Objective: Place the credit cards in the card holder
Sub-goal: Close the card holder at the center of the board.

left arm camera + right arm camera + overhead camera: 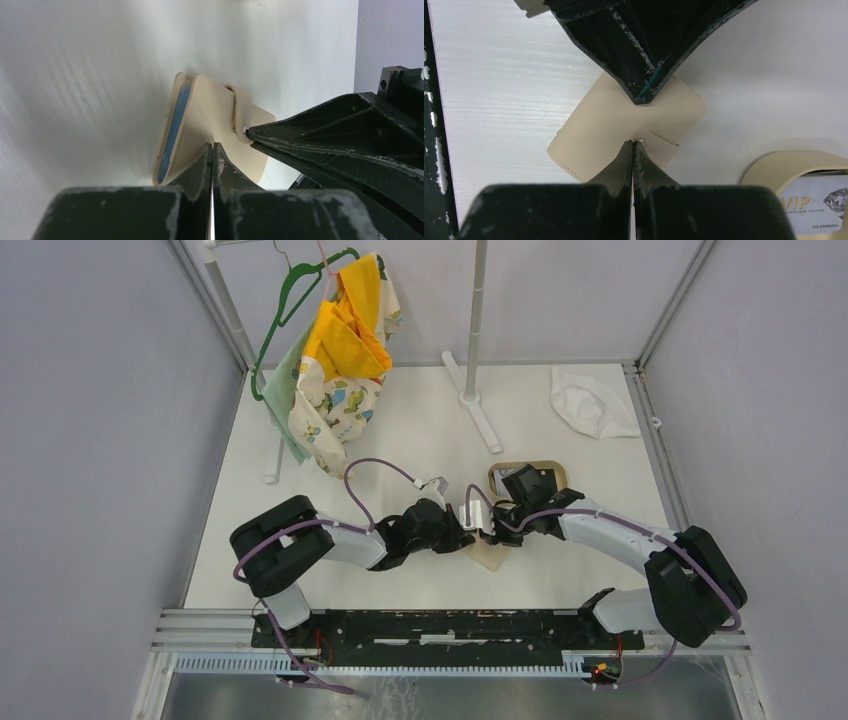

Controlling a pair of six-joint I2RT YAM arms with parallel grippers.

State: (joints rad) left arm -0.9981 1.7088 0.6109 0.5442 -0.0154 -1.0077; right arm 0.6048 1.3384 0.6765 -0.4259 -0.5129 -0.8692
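Reaching inward, both arms meet over the card holder [200,115], left gripper [213,146] and right gripper [633,142] clenched, tips touching it.

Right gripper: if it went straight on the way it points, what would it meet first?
The card holder: the shut right gripper sits at its snap tab. Just beyond, the left gripper faces it, though the depth between them is unclear.

The white table [420,440] is carrying a few things. A tan card holder [489,556] is lying near its middle, an oval tan tray [548,464] is sitting just beyond it, to the right, and a crumpled white cloth [592,402] is lying far right. A white stand's foot [478,412] is resting far centre.
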